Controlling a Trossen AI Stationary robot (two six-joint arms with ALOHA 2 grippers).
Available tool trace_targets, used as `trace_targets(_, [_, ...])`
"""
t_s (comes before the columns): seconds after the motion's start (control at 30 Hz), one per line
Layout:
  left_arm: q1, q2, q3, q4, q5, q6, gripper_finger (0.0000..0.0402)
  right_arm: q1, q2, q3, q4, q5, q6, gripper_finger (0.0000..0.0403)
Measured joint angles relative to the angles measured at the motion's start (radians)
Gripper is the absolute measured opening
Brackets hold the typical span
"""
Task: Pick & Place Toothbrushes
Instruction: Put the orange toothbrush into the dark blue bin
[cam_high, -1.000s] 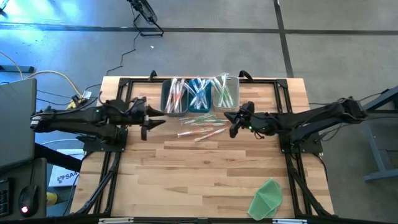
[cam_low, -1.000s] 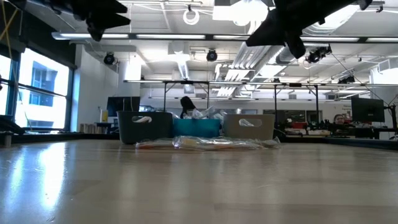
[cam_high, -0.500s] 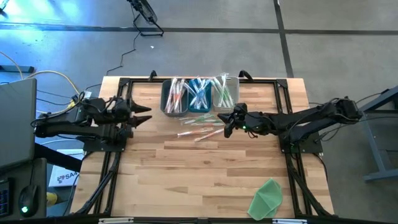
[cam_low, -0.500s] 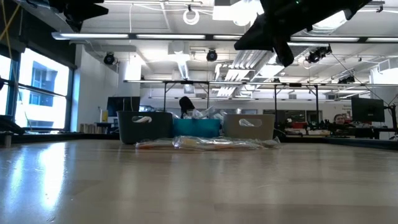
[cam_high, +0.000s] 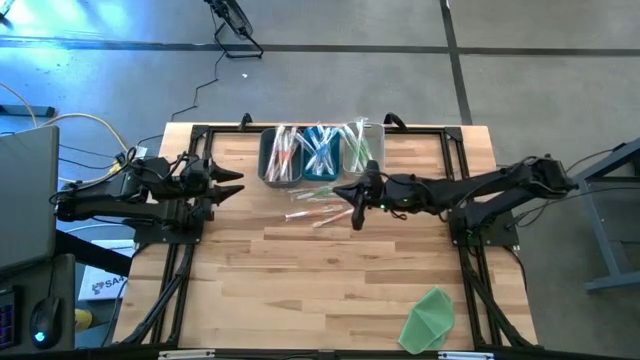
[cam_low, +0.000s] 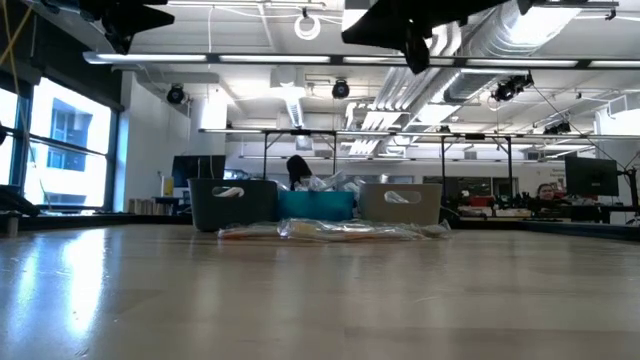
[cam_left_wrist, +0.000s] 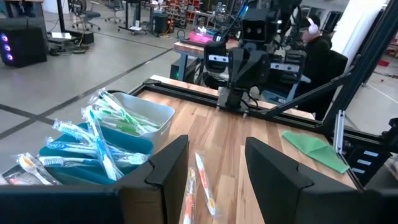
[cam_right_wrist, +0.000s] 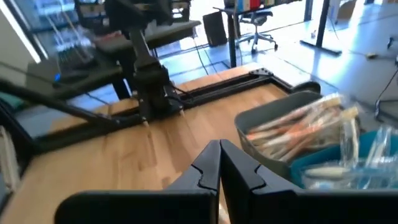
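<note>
My right gripper (cam_high: 352, 203) hangs above the loose toothbrushes (cam_high: 322, 207) scattered on the table (cam_high: 330, 280) just in front of the three bins (cam_high: 322, 158); its fingers (cam_right_wrist: 210, 168) are pressed together on nothing, so I judge this the approach to a pick, with no brush in hand yet; the next move calls for parting the fingers, lining them across one thin brush and coming down to the wood, since the brushes lie close and partly crossing and I could catch two. My left gripper (cam_high: 232, 182) waits near the table's left edge, fingers (cam_left_wrist: 171, 165) spread and empty. The bins, already bristling with brushes, stand against the far edge and their walls rise just beside the pile; the near half of the table offers open room, with only a green cloth (cam_high: 430, 317) at the near right corner.
</note>
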Motion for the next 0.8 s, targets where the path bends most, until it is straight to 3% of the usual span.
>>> trace_targets(0.27, [0.000,0.000,0.000,-0.007,0.000,0.000,0.0157,-0.026,0.110,0.153,-0.240,-0.001,-0.095,0.0002])
trace_targets(0.47, [0.000,0.000,0.000,-0.007,0.001,-0.087,0.0157,-0.053,0.129,0.155,-0.399,-0.016,-0.096,0.0002])
trace_targets(0.8, [0.000,0.000,0.000,-0.007,0.001,-0.132,0.0157,-0.104,0.148,0.155,-0.615,-0.156,-0.096,0.0002])
